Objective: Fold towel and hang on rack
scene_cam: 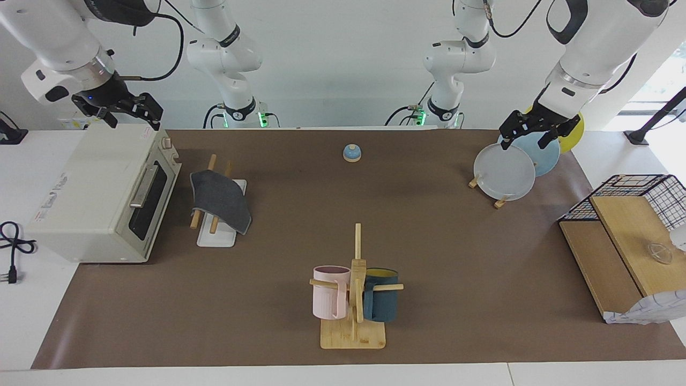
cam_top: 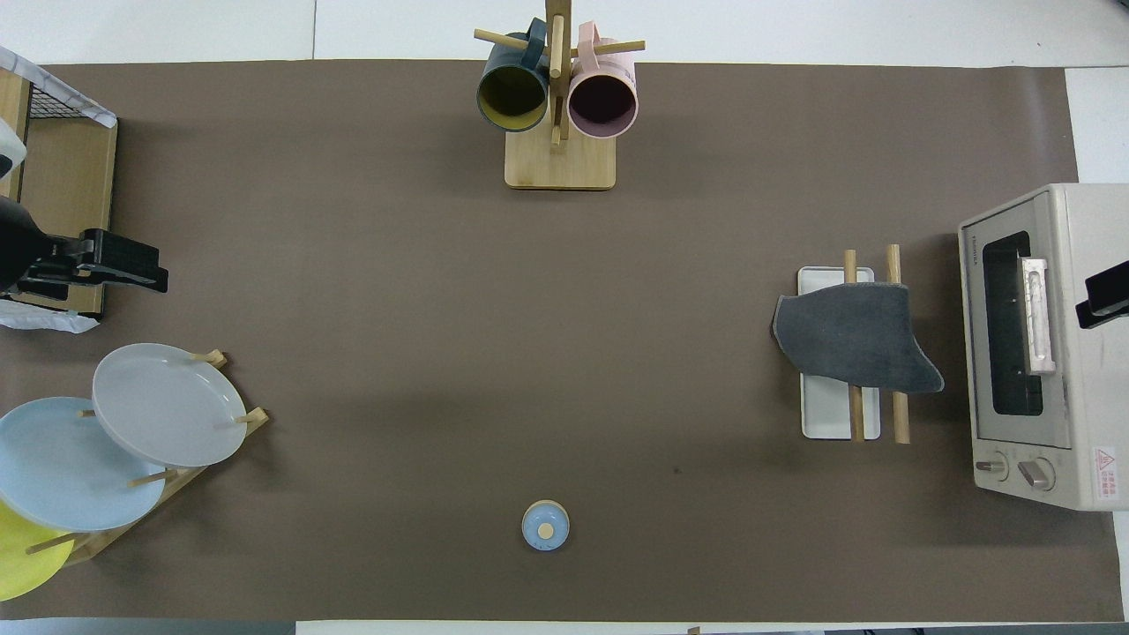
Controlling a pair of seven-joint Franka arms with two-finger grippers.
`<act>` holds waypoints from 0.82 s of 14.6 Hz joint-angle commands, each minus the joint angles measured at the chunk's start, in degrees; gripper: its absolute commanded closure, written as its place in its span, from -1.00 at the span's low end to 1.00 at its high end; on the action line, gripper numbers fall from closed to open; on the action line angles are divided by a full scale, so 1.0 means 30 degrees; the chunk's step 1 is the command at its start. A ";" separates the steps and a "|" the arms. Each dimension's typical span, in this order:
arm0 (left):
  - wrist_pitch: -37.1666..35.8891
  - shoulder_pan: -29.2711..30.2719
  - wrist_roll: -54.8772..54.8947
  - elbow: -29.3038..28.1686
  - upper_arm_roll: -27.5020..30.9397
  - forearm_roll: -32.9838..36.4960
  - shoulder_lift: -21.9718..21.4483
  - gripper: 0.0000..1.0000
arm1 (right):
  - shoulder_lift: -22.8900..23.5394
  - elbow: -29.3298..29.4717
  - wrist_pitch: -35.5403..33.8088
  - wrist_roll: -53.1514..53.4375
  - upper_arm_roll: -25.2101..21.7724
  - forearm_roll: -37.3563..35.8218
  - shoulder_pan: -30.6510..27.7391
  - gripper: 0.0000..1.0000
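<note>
**A:** What's the setting?

**B:** A white table [scene_cam: 21, 161] under a brown mat [scene_cam: 300, 225], with a pale wall at the robots' end.

**A:** Start at the grippers.

**B:** The right gripper [scene_cam: 120, 107] is up in the air over the top of the toaster oven [scene_cam: 96, 187], about midway along the oven's length. Its fingers stand spread apart and carry nothing. In the overhead view only its dark tip [cam_top: 1102, 300] shows at the frame's edge, above the oven [cam_top: 1041, 344].

**A:** And the left?

**B:** The left gripper [scene_cam: 530, 131] hangs beside the plates [scene_cam: 506, 171] in the wooden plate stand [scene_cam: 485, 193], jaws wide and empty. It touches none of them, as far as the facing view shows.

**A:** Where's the towel from the right gripper?

**B:** Below it and toward the table's middle, just beside the oven's door. The towel [scene_cam: 221, 199] lies draped across the two wooden rods of the rack [scene_cam: 214, 236], grey face up, one corner hanging past the tray's edge. In the overhead view it [cam_top: 851, 339] covers the middle of the rack [cam_top: 829, 423], rod ends showing at both sides.

**A:** Farther out?

**B:** A small blue bell [scene_cam: 351, 153] between the arms' bases, and a mug stand [scene_cam: 353, 332] with a pink mug [scene_cam: 329, 292] and a dark teal mug [scene_cam: 381, 303] at the table's edge farthest from the robots.
</note>
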 commanded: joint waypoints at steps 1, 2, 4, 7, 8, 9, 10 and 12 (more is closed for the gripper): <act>-0.0005 0.0036 0.0243 -0.0239 0.0091 -0.0072 -0.0340 -1.00 | -0.0317 -0.0571 0.0571 0.0393 -0.0120 0.0250 -0.0033 -1.00; -0.0006 0.0036 0.0243 -0.0239 0.0091 -0.0072 -0.0340 -1.00 | -0.0434 -0.0893 0.0835 0.0393 -0.0120 0.0425 -0.0093 -1.00; 0.0023 0.0036 0.0243 -0.0239 0.0091 -0.0072 -0.0340 -1.00 | -0.0609 -0.1390 0.1624 0.0422 -0.0120 0.0456 0.0052 -1.00; -0.0006 0.0036 0.0243 -0.0239 0.0091 -0.0072 -0.0340 -1.00 | -0.0992 -0.2098 0.1834 0.0422 -0.0120 0.0515 -0.0005 -1.00; -0.0006 0.0036 0.0243 -0.0239 0.0091 -0.0072 -0.0340 -1.00 | -0.0992 -0.2068 0.1834 0.0393 -0.0091 0.0515 -0.0034 -1.00; 0.0023 0.0036 0.0243 -0.0239 0.0091 -0.0072 -0.0340 -1.00 | -0.0963 -0.2039 0.1863 0.0393 -0.0091 0.0515 -0.0006 -1.00; -0.0005 0.0036 0.0243 -0.0239 0.0091 -0.0072 -0.0340 -1.00 | -0.0962 -0.2010 0.1863 0.0364 -0.0062 0.0515 -0.0005 -1.00; 0.0023 0.0036 0.0243 -0.0239 0.0121 -0.0072 -0.0340 -1.00 | -0.0962 -0.2009 0.1921 0.0364 -0.0003 0.0515 -0.0035 -1.00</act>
